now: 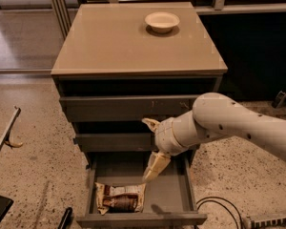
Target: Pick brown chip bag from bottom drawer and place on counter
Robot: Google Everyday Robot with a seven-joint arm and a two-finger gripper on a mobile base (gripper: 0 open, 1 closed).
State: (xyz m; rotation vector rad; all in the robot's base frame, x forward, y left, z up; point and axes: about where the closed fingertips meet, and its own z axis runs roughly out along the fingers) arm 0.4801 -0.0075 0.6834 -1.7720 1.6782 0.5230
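3 drawers in the grey cabinet. The top drawer (124,108) and middle drawer (115,142) are pushed in; the bottom drawer (174,190) is pulled out toward the camera.

The brown chip bag (121,198) lies flat on the bottom drawer's floor, in the front-left part, close to the front wall and the left wall. It has a dark middle with cream crinkled edges. Nothing is touching it.

1 white arm (229,123) comes in from the right edge, crossing in front of the cabinet at middle-drawer height. The end effector (147,150) hangs over the open bottom drawer, up and to the right of the bag and clear of it. It is released and grasping nothing, with its 2 fingers spread wide. The upper finger (151,124) points up-left in front of the gap between the top and middle drawers. The lower finger (156,166) slants down-left, its tip over the drawer's middle, near the bag's upper-right corner but apart from it.

The desk (124,46) is a glossy beige top. 1 white bowl (162,21) sits on it near the back, right of centre.

The speckled floor (28,166) runs around the cabinet. 1 black cable (219,205) loops on it at the lower right.
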